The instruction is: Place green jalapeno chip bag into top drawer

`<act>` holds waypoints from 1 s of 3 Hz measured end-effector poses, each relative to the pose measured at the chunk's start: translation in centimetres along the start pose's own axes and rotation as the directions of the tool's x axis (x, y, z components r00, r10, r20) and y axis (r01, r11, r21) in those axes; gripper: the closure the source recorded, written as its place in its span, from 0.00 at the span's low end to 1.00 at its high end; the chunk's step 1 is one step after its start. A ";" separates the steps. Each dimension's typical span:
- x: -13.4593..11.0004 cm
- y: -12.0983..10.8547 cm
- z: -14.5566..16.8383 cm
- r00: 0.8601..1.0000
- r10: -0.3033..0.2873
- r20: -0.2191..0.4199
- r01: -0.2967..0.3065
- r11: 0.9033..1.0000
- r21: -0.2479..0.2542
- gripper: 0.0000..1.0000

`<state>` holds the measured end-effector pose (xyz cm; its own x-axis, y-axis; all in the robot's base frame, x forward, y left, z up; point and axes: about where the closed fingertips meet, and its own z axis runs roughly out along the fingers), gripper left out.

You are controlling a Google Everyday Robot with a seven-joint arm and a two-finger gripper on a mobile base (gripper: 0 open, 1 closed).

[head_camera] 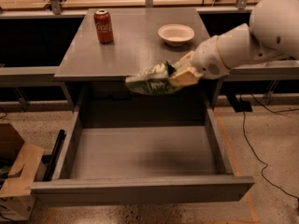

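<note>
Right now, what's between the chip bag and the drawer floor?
Nothing, per the camera view: the tool holds the green jalapeno chip bag above the open top drawer.

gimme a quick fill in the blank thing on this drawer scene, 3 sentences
1. The hand, at the front edge of the grey table, is shut on the green jalapeno chip bag, which hangs above the ____ top drawer.
2. The red soda can stands ____ on the table.
3. In the camera view, the white bowl sits to the ____ of the can.

Missing words: open; upright; right
</note>
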<state>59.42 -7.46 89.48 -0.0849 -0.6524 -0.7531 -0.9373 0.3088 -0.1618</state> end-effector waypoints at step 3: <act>13.9 10.1 3.3 0.943 0.169 -0.287 -0.190 0.981 -0.047 0.36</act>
<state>49.92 -11.14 75.25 -0.3359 -0.7615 -0.5543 -0.9187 0.3947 0.0145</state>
